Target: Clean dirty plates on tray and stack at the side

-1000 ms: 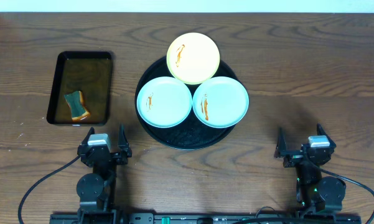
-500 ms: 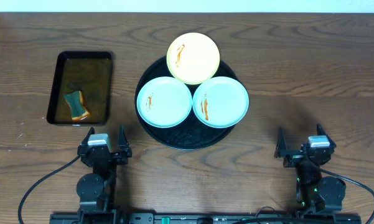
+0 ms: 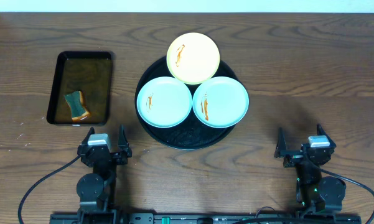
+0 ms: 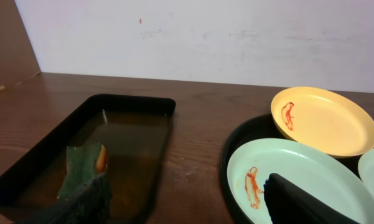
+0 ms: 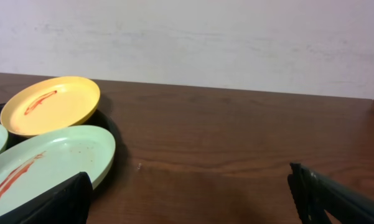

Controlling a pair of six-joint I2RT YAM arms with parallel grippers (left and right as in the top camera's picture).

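Plates, three of them, are sitting close together on the round black tray, each carrying an orange-brown streak of sauce, so none is looking wiped yet and nothing is standing stacked at the side. Farthest left, the rectangular tray is holding brownish liquid, and a sponge is lying in its near end, just ahead of the left gripper and slightly outside its left finger. That gripper is resting well above the table with its fingers spread wide and grasping nothing. Ahead of its right finger and a little inward, the left mint plate is lying nearest. The yellow plate is sitting beyond it, appearing to tuck under both mint plates and reaching out past the tray's far rim. The right mint plate is lying just beside its twin. The right gripper is waiting well apart from the tray, which is lying ahead of its left finger and off to that side, and its fingers too are standing released and empty.

These plates are probably going to feel light, stiff and smooth, and slippery where sauce is clinging. The upturned rim is offering the best hold, one finger over the lip and one under, and either mint plate is looking easiest to lift first
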